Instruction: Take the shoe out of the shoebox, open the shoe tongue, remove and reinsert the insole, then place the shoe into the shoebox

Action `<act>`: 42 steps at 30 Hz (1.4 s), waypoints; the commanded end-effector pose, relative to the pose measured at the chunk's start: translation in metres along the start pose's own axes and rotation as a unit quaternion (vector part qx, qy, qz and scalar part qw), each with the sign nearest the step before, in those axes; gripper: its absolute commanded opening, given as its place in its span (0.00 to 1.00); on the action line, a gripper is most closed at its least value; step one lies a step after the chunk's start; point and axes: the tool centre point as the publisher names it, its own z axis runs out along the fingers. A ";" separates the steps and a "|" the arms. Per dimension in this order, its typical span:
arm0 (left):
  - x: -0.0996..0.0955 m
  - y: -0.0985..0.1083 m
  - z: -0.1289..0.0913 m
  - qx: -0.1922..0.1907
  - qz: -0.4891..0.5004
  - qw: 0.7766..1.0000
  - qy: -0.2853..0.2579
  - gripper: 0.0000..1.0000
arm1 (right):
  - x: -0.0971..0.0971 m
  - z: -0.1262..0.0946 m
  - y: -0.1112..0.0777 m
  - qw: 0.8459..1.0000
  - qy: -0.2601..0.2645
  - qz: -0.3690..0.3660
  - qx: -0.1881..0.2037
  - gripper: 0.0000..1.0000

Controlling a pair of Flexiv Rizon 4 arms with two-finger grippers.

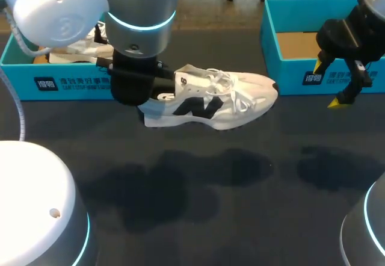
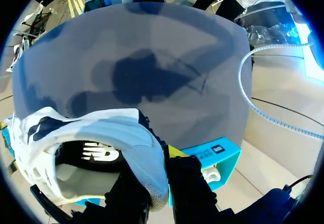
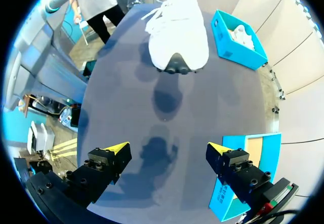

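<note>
A white shoe [image 1: 216,100] with a black logo and white laces hangs above the dark table, toe toward the right. My left gripper [image 2: 159,183] is shut on its heel collar, one finger inside the shoe [image 2: 101,133] and one outside. In the head view the left wrist [image 1: 135,82] covers those fingers. My right gripper [image 1: 328,84] hangs open and holds nothing, in front of the right blue shoebox [image 1: 301,67]. From the right gripper [image 3: 169,153] the shoe [image 3: 177,31] shows toe-on, well ahead of the fingers.
A second blue shoebox [image 1: 60,79] at the back left holds white contents [image 1: 78,46]. The right box [image 3: 238,183] shows a bare cardboard floor. The two boxes [image 3: 238,41] stand along the table's far edge.
</note>
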 end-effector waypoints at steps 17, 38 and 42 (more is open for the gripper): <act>-0.043 -0.006 0.081 0.058 0.048 0.997 0.000 0.00 | -0.001 0.001 0.001 1.000 0.001 0.000 0.001 1.00; -0.051 -0.038 0.164 0.100 0.021 0.994 0.038 0.00 | -0.001 0.001 0.001 1.000 0.001 0.000 0.001 1.00; -0.055 -0.042 0.177 0.099 0.018 0.994 0.044 0.00 | -0.001 0.001 0.001 1.000 0.001 0.000 0.001 1.00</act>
